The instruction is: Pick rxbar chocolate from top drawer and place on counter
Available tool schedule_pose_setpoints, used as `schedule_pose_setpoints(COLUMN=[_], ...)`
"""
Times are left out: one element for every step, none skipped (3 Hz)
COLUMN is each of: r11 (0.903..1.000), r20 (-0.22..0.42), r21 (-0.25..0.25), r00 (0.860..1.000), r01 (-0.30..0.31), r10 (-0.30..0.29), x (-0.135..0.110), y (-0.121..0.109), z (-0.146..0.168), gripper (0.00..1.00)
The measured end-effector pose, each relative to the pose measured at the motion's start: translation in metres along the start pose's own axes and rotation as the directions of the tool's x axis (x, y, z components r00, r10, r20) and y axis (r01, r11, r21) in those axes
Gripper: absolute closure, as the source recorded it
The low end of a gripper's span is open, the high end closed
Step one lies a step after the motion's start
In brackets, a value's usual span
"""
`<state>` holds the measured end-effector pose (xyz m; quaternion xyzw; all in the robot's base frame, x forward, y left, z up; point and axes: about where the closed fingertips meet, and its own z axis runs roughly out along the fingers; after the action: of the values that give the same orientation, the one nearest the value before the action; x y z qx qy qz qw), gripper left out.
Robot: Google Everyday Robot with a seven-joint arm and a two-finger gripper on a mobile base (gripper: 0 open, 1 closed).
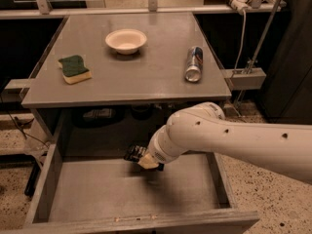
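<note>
The drawer [47, 181] is standing pulled out below the front edge of the counter [146, 79], with its grey bottom showing. The white arm [234, 140] is reaching in from the right side, passing over the drawer's right wall and bending down under the front edge of the counter. The gripper [148, 161] is sitting low inside the drawer, around the middle from front to back and roughly midway between the left and right walls. The snack bar [132, 153], dark in its wrapper, is held a little above the drawer's bottom in the gripper, projecting from it toward the left. The gripper is shut, clamping the snack bar. On the counter, a pale bowl [126, 40] is resting near the back edge, a green-and-yellow sponge [74, 68] is lying near the left edge, and a can [194, 64] is lying on its side near the right edge.
</note>
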<state>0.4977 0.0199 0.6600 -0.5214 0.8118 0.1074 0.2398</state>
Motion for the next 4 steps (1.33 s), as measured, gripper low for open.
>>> schedule_pose_setpoints(r11=[0.9981,0.9926,0.9832,0.9741], r20=[0.000,-0.025,-0.055,-0.079], r21=[0.053,0.112,0.178,0.226], r00=[1.000,0.998,0.997,0.996], r01=[-0.030,-0.047,-0.041,-0.010], r10=[0.031,0.050,0.051,0.028], x=[-0.015,-0.031,-0.055,-0.086], y=[-0.008,-0.011,-0.016,-0.027], z=[-0.041,-0.089,-0.137,-0.176], gripper=[1.00,1.00,1.00,1.00])
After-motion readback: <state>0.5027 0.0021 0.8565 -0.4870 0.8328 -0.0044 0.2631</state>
